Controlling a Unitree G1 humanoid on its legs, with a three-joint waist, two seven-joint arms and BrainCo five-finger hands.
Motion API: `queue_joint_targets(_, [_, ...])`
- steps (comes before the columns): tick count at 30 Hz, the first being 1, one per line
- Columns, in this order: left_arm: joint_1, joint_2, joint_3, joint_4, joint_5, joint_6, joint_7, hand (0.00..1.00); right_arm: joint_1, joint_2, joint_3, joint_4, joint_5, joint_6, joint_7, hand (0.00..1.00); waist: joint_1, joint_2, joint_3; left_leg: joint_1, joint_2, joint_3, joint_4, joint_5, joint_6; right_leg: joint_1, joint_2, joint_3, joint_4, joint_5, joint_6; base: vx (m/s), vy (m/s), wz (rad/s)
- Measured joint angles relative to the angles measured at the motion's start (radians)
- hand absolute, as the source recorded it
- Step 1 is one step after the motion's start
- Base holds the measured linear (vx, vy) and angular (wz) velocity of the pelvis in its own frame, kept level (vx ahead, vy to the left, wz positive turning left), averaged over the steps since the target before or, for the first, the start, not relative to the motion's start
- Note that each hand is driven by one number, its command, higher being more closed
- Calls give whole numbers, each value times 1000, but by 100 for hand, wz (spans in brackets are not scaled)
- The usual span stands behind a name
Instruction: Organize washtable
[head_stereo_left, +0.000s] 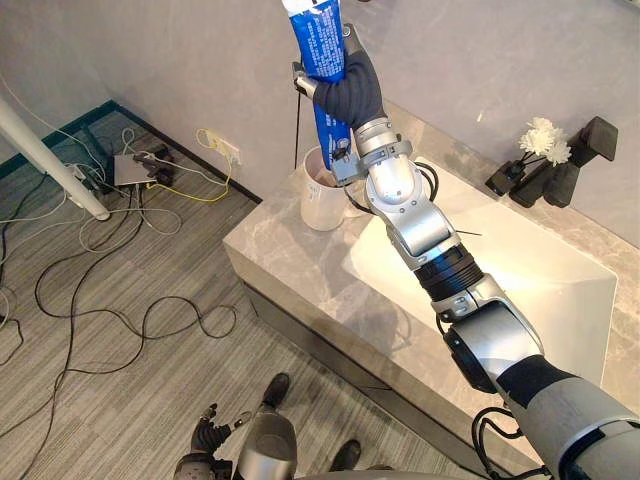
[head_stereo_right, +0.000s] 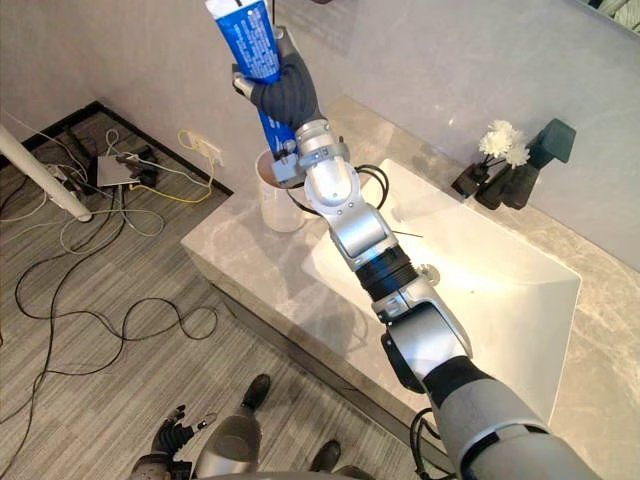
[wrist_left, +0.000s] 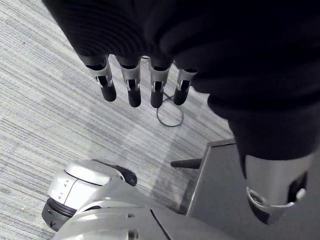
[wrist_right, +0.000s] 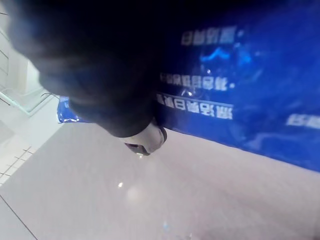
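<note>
A blue toothpaste tube (head_stereo_left: 318, 40) is held upright in my right hand (head_stereo_left: 350, 90), whose fingers are curled round its middle. The tube's lower end (head_stereo_left: 333, 140) hangs just over the rim of a white cup (head_stereo_left: 322, 205) at the left end of the grey marble washtable (head_stereo_left: 280, 270). A thin dark line runs down the wall beside the hand. Up close, the right wrist view has the tube (wrist_right: 240, 90) against the dark hand cover. My left hand (wrist_left: 132, 85) hangs low over the floor with straight fingers, holding nothing.
A white sink basin (head_stereo_left: 560, 290) lies right of the cup. White flowers (head_stereo_left: 545, 140) and dark holders (head_stereo_left: 590, 150) stand at the back wall. On the floor to the left are loose cables (head_stereo_left: 120, 300), a power strip (head_stereo_left: 135, 170) and a white pole (head_stereo_left: 50, 160).
</note>
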Motion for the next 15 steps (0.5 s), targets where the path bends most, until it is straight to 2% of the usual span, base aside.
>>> queue_joint_targets(15, [0,0,-1,1,-2,0,0,0,98,30,6,0,0,1,4,100,-1,1,1,2,-1,-1,0,-3,-5,-6,0,0,13,-4,-6,0,0,-1])
